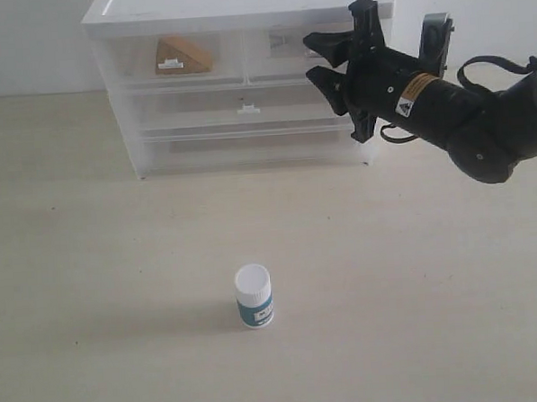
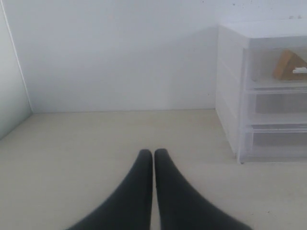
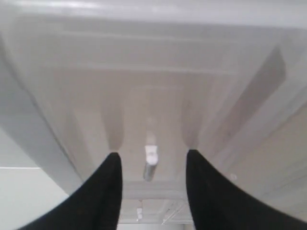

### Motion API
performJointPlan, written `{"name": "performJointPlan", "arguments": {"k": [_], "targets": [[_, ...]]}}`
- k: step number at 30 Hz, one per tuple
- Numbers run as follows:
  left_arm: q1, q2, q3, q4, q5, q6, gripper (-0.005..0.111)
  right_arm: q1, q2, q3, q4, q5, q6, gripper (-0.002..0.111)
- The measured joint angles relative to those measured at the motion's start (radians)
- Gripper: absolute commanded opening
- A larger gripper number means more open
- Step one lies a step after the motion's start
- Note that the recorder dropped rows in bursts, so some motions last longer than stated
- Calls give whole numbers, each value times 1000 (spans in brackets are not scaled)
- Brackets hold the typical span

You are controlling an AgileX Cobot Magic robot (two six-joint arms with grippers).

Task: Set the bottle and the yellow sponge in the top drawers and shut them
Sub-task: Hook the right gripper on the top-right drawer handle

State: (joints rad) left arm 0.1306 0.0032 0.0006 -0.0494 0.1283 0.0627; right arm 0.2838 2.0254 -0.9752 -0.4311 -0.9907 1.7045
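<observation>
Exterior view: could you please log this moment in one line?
yellow wedge sponge: in top-left drawer; white-capped teal bottle: on table; right pincer: open at top-right drawer; left pincer: shut

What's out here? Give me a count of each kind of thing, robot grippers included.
bottle: 1
yellow sponge: 1
drawer unit: 1
grippers: 2, the left gripper and the right gripper
Total: 5
</observation>
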Motion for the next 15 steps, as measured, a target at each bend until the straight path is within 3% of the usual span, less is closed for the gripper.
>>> {"name": "performJointPlan", "arguments": {"k": [2, 11, 15], "targets": [[0, 0, 0, 0, 0, 0, 4, 2, 9, 0, 2, -2, 0, 0], [0, 0, 0, 0, 0, 0, 4, -7, 26, 3, -65, -106, 8, 0], [0, 0, 0, 0, 0, 0, 4, -8, -10, 108, -98, -179, -8, 0]]}}
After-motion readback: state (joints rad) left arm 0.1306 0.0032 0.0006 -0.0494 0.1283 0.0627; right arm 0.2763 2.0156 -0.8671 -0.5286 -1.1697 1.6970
